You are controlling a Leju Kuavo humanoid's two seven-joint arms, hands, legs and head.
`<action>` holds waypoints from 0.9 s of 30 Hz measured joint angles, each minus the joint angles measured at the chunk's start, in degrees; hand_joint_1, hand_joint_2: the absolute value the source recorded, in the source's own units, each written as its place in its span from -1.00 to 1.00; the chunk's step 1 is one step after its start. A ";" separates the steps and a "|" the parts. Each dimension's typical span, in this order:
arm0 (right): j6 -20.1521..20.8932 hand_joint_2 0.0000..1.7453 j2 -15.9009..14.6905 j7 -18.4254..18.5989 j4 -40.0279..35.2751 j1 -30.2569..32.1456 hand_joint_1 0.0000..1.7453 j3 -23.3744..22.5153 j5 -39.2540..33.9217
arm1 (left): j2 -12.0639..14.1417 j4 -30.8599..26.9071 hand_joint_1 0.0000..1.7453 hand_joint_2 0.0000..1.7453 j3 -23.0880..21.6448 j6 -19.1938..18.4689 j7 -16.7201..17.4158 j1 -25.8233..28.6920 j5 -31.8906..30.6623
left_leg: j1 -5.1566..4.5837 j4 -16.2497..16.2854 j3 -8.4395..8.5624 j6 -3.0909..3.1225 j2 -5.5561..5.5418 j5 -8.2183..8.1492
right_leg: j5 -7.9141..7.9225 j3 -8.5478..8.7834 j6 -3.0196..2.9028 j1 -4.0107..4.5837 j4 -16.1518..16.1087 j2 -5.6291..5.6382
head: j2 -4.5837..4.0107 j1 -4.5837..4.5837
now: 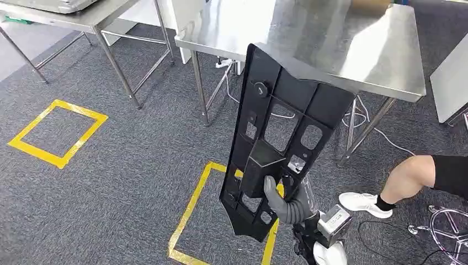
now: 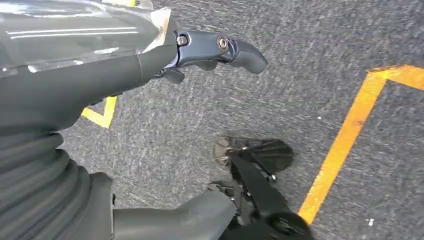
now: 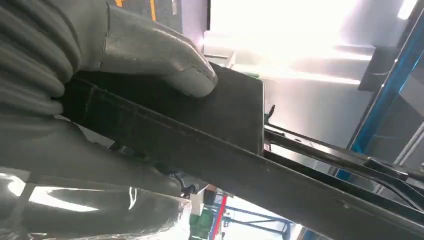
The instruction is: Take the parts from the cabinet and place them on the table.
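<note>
black panel part (image 1: 278,138) held upright near the camera, top edge overlapping the steel table (image 1: 353,44) | right hand (image 1: 284,205) grips its lower boxy section | left hand (image 2: 220,50) hangs empty, fingers loosely apart | step: carrying; next, lay panel flat on tabletop

Left hand (image 2: 200,55) hangs above grey carpet (image 2: 280,100), fingers apart and holding nothing, yellow tape line (image 2: 345,140) running across the floor beside it.
</note>
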 joint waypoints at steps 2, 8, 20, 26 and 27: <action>-0.11 1.00 0.02 0.07 0.00 -0.07 1.00 -0.02 0.02 | -0.02 -0.04 -1.00 1.00 0.02 0.00 0.04 -0.02 -0.02 | -0.58 -0.49 -0.04 0.33 -0.02 -0.56 | -0.33 0.33 0.67 0.21 0.06 -0.02 | 0.00 -0.04; -0.48 1.00 0.00 0.26 -0.07 -0.50 1.00 -0.02 0.00 | -0.04 -0.09 -1.00 1.00 0.04 -0.02 0.07 -0.04 -0.09 | -0.27 -2.72 2.42 2.26 -0.10 -0.73 | -4.41 -5.08 1.01 0.10 10.35 -0.01 | 0.02 0.20; -0.57 1.00 -0.09 0.42 0.07 -0.22 1.00 -0.11 0.00 | -0.13 -0.09 -1.00 1.00 0.09 -0.04 0.17 -0.03 -0.11 | -0.07 -2.33 5.64 -0.29 -0.79 -4.71 | 3.37 -4.22 1.89 -0.35 0.91 0.15 | 0.00 0.11; -0.59 1.00 0.00 0.50 0.00 -0.52 1.00 -0.26 -0.04 | -0.15 -0.11 -1.00 1.00 0.11 -0.22 0.20 -0.03 -0.17 | 0.42 16.41 -4.61 -1.71 -0.36 -11.88 | 2.02 -2.20 -0.38 -0.63 0.48 0.08 | 0.02 -0.31; -0.59 1.00 0.00 0.57 0.02 -0.52 1.00 -0.31 -0.09 | -0.15 -0.11 -1.00 1.00 0.11 -0.22 0.24 -0.01 -0.17 | 0.42 17.67 -6.24 -1.64 -0.35 -11.16 | 1.74 -1.87 -0.38 -0.57 0.48 0.15 | 0.00 -0.28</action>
